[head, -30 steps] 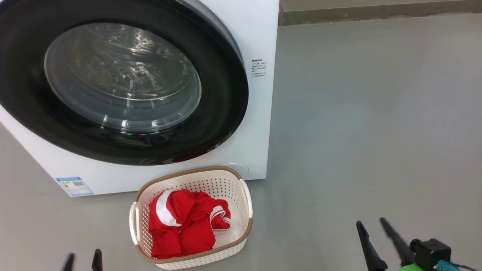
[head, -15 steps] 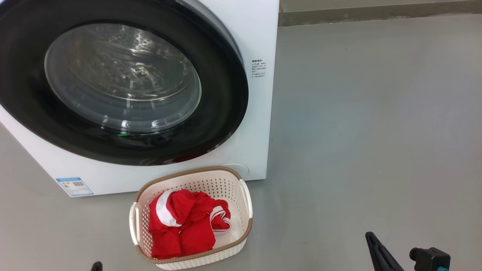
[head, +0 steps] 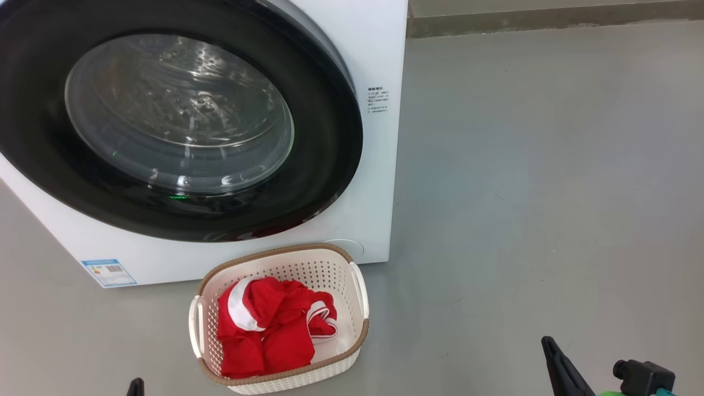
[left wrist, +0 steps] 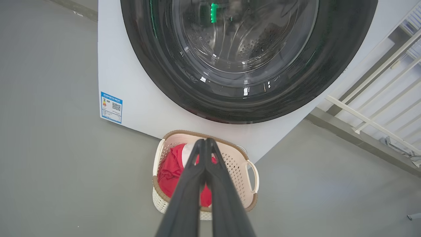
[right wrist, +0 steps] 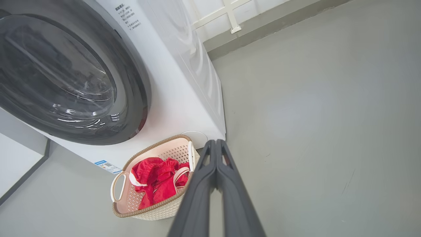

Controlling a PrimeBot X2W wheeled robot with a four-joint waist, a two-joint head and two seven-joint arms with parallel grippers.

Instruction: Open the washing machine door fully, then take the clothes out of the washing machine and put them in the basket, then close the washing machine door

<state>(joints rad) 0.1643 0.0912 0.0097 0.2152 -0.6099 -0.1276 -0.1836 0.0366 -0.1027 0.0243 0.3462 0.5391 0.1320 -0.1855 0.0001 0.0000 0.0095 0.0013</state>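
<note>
The washing machine door, a wide glossy black ring around a bulging clear glass window, lies flat against the front of the white washing machine. It looks closed, though whether it is latched cannot be told. Just in front of the washing machine's lower right corner stands the basket, cream perforated plastic with a brown woven-look rim and white side handles. In it lie the clothes, crumpled bright red fabric with white stripes. The left gripper and right gripper hang short of the washing machine, each with its fingers pressed together, holding nothing.
</note>
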